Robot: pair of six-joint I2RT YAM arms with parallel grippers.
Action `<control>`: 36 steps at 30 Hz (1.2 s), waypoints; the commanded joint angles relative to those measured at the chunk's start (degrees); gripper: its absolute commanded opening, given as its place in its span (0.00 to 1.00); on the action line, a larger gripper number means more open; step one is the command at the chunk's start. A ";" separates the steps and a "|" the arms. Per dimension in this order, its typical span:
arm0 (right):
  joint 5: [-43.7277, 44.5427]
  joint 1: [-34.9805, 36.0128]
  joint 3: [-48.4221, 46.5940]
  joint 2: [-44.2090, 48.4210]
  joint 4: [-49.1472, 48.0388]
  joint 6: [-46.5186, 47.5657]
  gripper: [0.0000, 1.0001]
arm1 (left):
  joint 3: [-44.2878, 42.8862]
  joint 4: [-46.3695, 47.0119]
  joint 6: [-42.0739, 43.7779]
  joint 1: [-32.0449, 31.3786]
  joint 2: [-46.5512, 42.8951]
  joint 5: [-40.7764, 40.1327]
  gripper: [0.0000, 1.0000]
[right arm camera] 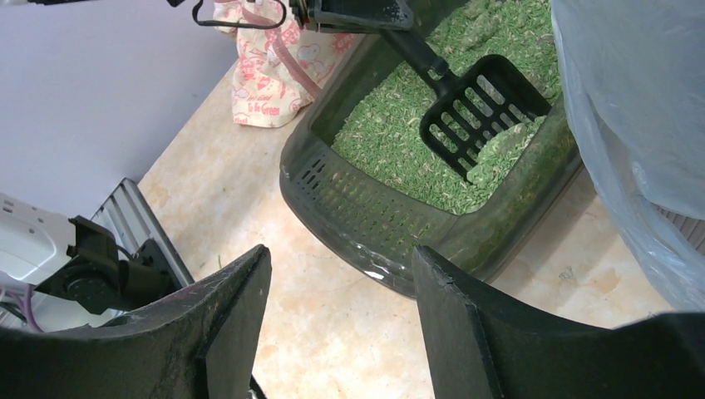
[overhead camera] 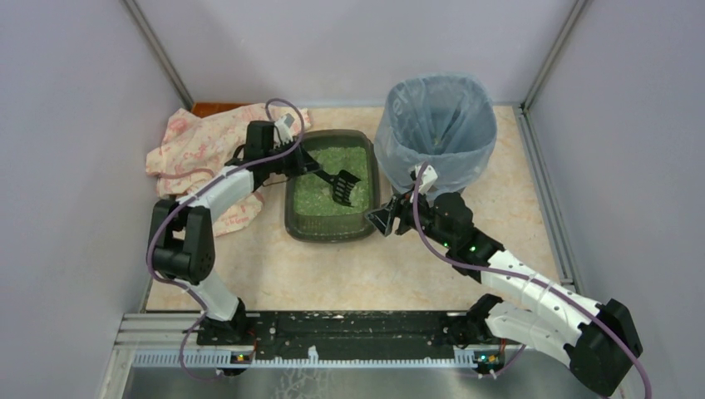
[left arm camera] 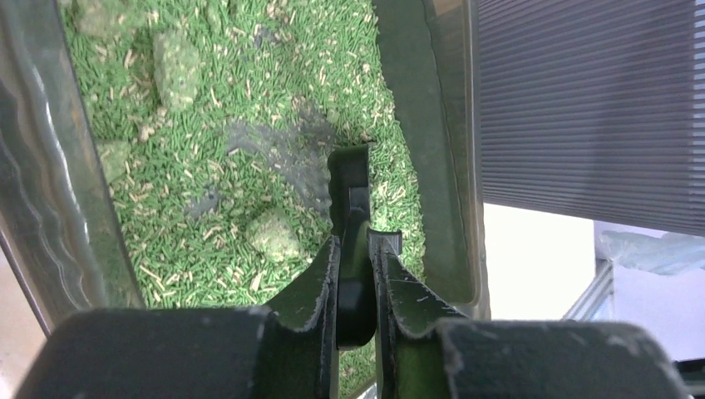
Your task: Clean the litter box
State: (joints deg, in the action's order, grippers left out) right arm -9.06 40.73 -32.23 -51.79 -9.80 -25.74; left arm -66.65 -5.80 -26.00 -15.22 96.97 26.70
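Observation:
The litter box [overhead camera: 328, 234] is a dark grey-green tray of green litter at the table's middle, also in the right wrist view [right arm camera: 374, 216]. My left gripper [overhead camera: 312, 162] reaches in from the left, shut on the handle of a black slotted scoop [overhead camera: 343, 184]. The scoop's head [right arm camera: 478, 108] rests on the litter by a clump [right arm camera: 499, 150] near the box's right wall. In the left wrist view the handle [left arm camera: 351, 191] is pinched in the left gripper [left arm camera: 356, 245], with clumps [left arm camera: 274, 235] below. My right gripper [overhead camera: 384, 220] is open and empty at the box's near right corner [right arm camera: 341, 258].
A round bin lined with a blue-grey bag [overhead camera: 436, 133] stands just right of the box, close to my right arm. A pink patterned cloth [overhead camera: 204, 145] lies at the back left under my left arm. Grey walls close in the table on three sides.

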 commanded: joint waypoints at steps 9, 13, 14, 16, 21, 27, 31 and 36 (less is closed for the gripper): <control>0.44 -0.30 -0.09 -0.07 -2.44 -0.27 0.63 | 14.47 8.89 -6.88 4.19 0.53 16.34 0.00; 0.19 -0.30 -0.63 -0.52 -2.42 -0.22 0.63 | 16.02 10.35 -7.80 5.35 -1.39 15.69 0.00; 0.16 -0.30 -0.72 -0.53 -2.48 -0.23 0.63 | 16.15 10.52 -8.16 5.90 -2.04 15.78 0.00; 0.14 -0.30 -0.73 -0.56 -2.50 -0.24 0.63 | 16.29 10.85 -8.76 7.25 -3.64 16.07 0.00; 0.03 -0.30 -0.32 -0.86 -3.24 -0.41 0.63 | 15.08 10.08 -9.31 9.77 -6.57 18.49 0.00; -0.17 -0.30 -0.03 -1.50 -4.03 -0.54 0.63 | 18.35 18.09 -16.36 12.03 -9.23 22.39 0.00; -0.11 -0.30 -0.04 -1.76 -3.91 -0.47 0.63 | 21.60 22.78 -19.73 13.29 -11.32 21.23 0.00; 0.01 -0.30 -0.03 -1.65 -3.65 -0.31 0.63 | 24.45 26.91 -23.50 15.55 -15.44 18.40 0.00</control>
State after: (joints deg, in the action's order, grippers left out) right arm -9.08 40.73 -32.23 -53.54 -10.66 -26.15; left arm -43.59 13.41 -44.69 -1.52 85.93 45.47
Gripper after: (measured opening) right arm 0.632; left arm 0.195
